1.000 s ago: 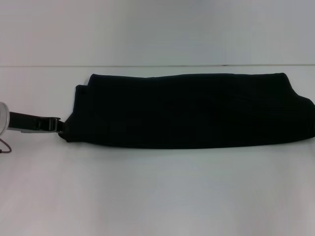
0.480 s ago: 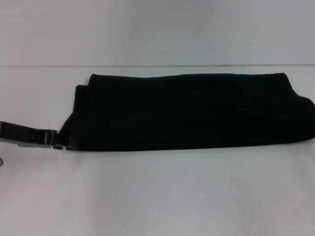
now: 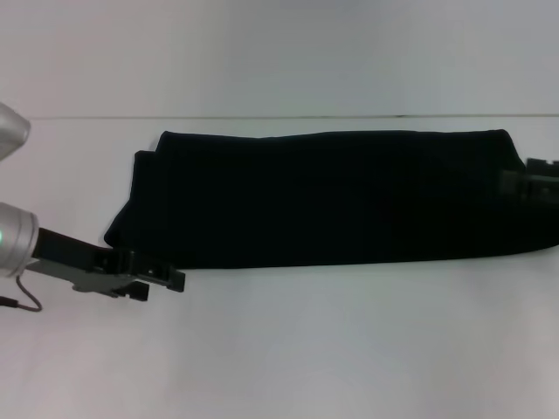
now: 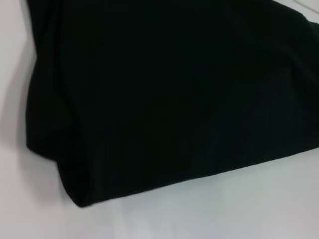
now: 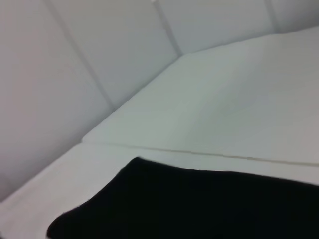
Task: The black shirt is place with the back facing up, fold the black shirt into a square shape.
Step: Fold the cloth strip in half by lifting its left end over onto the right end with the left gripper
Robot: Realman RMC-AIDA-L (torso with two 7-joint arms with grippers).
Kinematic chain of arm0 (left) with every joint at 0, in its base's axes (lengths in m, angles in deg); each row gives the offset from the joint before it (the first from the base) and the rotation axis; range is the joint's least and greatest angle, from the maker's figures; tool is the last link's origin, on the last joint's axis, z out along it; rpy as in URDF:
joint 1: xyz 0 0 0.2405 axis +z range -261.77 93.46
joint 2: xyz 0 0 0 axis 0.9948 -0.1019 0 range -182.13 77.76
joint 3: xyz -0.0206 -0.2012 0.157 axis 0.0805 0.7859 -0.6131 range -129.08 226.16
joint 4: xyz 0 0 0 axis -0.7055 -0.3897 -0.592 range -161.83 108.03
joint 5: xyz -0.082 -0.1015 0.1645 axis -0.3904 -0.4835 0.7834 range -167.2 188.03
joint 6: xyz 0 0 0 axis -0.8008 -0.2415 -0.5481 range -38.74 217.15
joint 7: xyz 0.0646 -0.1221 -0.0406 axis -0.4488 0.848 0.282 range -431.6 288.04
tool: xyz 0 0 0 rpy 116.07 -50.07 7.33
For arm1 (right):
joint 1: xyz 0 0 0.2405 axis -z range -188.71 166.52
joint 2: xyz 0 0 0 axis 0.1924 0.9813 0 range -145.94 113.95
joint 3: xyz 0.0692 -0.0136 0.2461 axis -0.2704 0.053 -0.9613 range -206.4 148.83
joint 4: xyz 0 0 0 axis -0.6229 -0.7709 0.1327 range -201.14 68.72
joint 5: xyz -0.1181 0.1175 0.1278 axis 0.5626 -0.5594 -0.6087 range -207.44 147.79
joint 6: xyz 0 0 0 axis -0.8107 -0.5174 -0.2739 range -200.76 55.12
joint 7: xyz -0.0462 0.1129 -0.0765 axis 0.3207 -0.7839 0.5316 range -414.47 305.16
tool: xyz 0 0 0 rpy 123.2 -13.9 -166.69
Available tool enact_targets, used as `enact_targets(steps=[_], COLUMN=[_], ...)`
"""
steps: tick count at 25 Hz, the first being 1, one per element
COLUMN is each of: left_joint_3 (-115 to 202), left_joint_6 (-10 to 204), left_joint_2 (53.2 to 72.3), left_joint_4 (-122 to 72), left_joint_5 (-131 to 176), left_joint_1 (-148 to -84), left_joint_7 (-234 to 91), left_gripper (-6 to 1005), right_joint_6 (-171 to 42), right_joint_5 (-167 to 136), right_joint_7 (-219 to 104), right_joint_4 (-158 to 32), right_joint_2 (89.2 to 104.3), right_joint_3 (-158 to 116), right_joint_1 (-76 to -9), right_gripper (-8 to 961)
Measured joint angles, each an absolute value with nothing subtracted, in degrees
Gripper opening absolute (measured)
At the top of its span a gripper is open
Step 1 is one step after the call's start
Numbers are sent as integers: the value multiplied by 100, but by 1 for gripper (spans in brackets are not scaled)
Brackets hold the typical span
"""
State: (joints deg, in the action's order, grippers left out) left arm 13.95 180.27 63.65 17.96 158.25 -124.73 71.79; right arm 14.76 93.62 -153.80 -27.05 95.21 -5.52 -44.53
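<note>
Operator, your black shirt (image 3: 332,196) lies on the white counter (image 3: 288,340) as a long folded band running left to right, plain black side up, no lettering showing. Its right end runs to the right edge of the head view.

Your left tool (image 3: 162,279) sits low at the near left corner of the band, just beside the front edge. Its fingertips lie at the hem. The tool is spread wide and has hold of no cloth. The left wrist view shows only the rounded folded corner of the shirt (image 4: 164,99) resting on the counter (image 4: 239,209).

Your right tool (image 3: 534,179) shows at the far right edge, over the right end of the band. It is spread open, but just how wide, and any hold on the fabric, cannot be told. The right wrist view shows a shirt corner (image 5: 199,204) on the counter (image 5: 239,109).
</note>
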Motion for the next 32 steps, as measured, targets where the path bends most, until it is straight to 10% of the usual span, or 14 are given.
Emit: enact_targets(steps=[2,32], left_joint_3=[1440,2972], left_joint_6=[17992,16754], left_joint_2=[6365,6407], left_joint_4=[1669,601], left_joint_5=[15784,15541], left_joint_1=[-12502,-12310], left_joint_7=[7414,9849], left_gripper=[741,742], right_joint_6=[1558,2607], right_joint_5=[9344,9251], right_joint_7=[-15059,-13653], right_joint_4=[-2701,-2600], right_joint_2=[9549,9432], right_joint_3=[-505,-128], right_joint_1=[-4508,-4677], right_gripper=[940,940])
